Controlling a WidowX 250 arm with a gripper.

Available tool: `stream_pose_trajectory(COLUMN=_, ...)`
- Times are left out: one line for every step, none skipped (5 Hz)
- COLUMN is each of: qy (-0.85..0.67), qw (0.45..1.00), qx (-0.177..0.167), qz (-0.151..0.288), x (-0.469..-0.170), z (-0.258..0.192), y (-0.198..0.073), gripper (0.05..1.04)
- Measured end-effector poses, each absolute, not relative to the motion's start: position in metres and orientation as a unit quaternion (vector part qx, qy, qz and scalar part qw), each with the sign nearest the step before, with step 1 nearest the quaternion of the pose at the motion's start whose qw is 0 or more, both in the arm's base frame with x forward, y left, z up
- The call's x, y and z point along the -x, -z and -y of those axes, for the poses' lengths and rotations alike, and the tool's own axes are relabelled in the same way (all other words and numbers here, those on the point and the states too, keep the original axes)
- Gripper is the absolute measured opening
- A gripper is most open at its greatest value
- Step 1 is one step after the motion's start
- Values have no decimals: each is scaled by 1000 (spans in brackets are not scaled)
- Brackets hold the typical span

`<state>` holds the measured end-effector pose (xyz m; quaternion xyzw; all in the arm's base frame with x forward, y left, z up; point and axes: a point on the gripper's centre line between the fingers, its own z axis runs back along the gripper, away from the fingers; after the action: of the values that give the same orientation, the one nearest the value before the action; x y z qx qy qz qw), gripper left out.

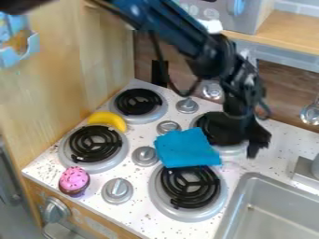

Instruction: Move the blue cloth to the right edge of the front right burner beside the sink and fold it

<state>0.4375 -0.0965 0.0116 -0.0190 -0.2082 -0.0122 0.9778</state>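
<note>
The black gripper (242,130) hangs low over the back right burner and hides much of it. Just left of it lies a blue cloth (185,148), spread flat between the two right-hand burners and overlapping the back edge of the front right burner (190,186). Whether gripper and cloth touch is unclear. A yellow banana (107,119) rests between the two left burners, near the wooden wall. The pink-topped cupcake (74,180) stands at the stove's front left corner.
Metal knobs (117,191) stand up between the burners. A grey sink (274,210) is at the lower right, with a faucet base (307,172) beside it. The wooden side wall (68,70) borders the left, and a shelf (280,37) overhangs the back right.
</note>
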Motion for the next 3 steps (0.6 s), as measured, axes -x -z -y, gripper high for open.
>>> stream_pose_trajectory(qy=-17, qw=971, qx=26, qz=239, x=-436, z=74, y=-26, gripper=1000)
stream_pose_trajectory(qy=-51, qw=964, qx=23, qz=259, x=-439, z=49, y=-29, gripper=1000)
stream_pose_trajectory(qy=-85, qw=958, qx=11, qz=275, x=-446, z=16, y=-30, gripper=1000)
